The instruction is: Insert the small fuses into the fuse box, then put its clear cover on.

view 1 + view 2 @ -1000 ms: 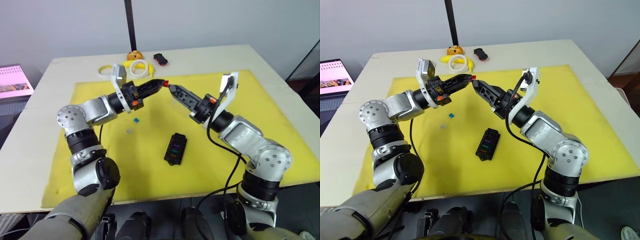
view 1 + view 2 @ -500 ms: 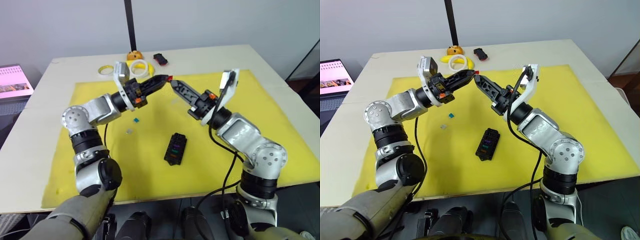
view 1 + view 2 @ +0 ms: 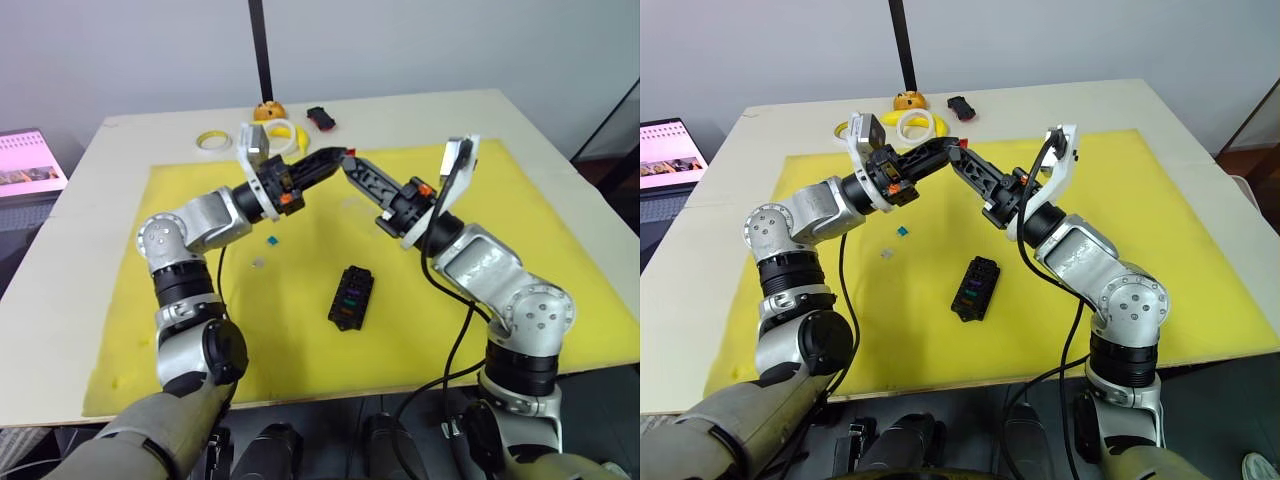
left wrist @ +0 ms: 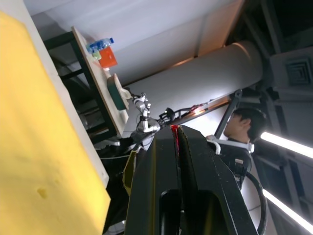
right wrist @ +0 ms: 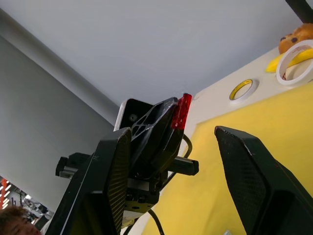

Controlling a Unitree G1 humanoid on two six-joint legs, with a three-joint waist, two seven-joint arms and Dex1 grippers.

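My left gripper [image 3: 338,156] is held up over the far part of the yellow mat, shut on a small red fuse [image 5: 182,110] that sticks out of its tips. My right gripper [image 5: 171,134] is open, and its two fingers stand on either side of the left gripper's tip and the fuse. The black fuse box [image 3: 351,296] lies on the mat below and nearer to me, with purple and green fuses in its slots. A teal fuse [image 3: 271,240] and a grey fuse [image 3: 259,262] lie loose to its left. The clear cover lies on the mat.
At the table's far edge are a yellow tape ring [image 3: 211,140], a white tape ring [image 3: 281,133], an orange toy [image 3: 266,111] and a black-and-red gadget [image 3: 321,118]. A black pole [image 3: 261,50] rises behind them. A laptop [image 3: 30,160] sits off the left side.
My left gripper has moved right with the red fuse, and the right gripper has risen towards it. Their tips, already close together a second ago, still are.
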